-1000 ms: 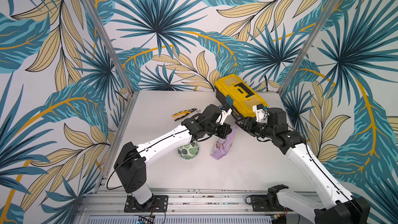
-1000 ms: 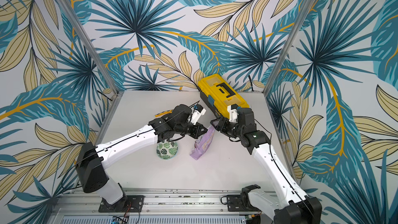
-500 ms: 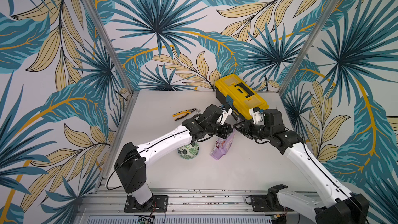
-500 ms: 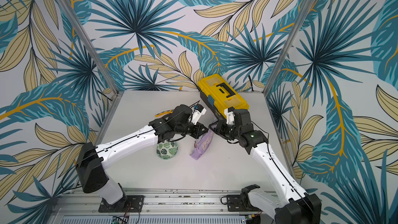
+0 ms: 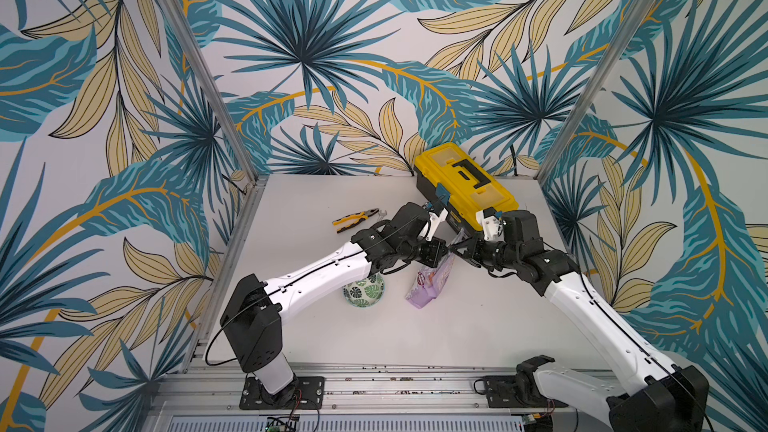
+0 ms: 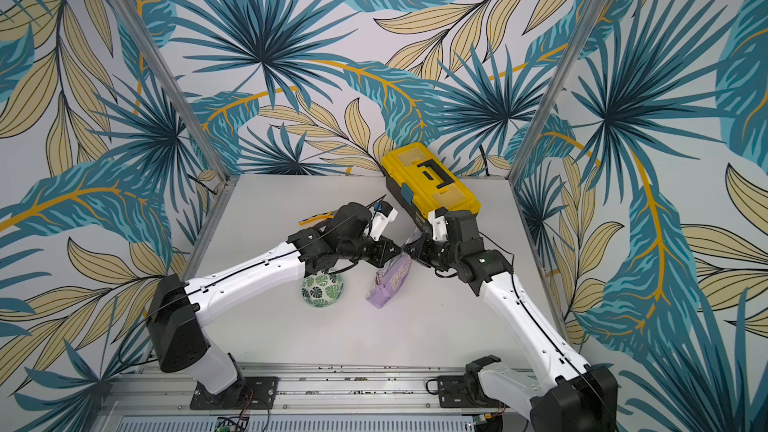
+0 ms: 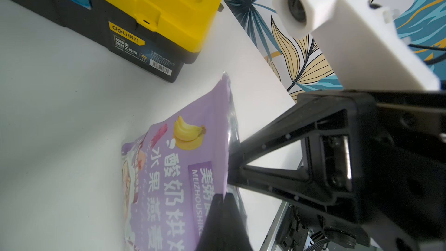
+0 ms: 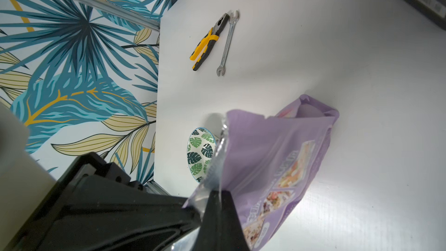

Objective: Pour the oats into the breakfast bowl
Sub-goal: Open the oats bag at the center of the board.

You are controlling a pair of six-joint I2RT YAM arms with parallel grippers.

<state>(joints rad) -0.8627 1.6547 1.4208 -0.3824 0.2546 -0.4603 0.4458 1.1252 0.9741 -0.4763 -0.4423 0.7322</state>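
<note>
Pinching pouch point(image 5: 429, 283) top edge, jaws closed on it: left gripper point(image 7: 224, 193), right gripper point(image 8: 220, 193); bowl point(image 5: 365, 291) near pouch base

The white surface point(image 5: 374, 338) carries one lilac-purple stand-up pouch point(image 5: 428, 286), one small round leaf-patterned white bowl point(image 5: 365, 293), one yellow-and-black plastic toolbox point(image 5: 465, 181), one pair of yellow-handled pliers point(image 5: 355, 218) and one silver open-end wrench point(image 8: 226, 44). Two white-and-black robot arms are there: left arm point(image 5: 316, 280), right arm point(image 5: 582, 297).

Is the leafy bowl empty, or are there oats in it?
Empty, as far as shows: the breakfast bowl shows only its green leaf pattern inside, no flakes. The purple pouch hides part of it.
</note>
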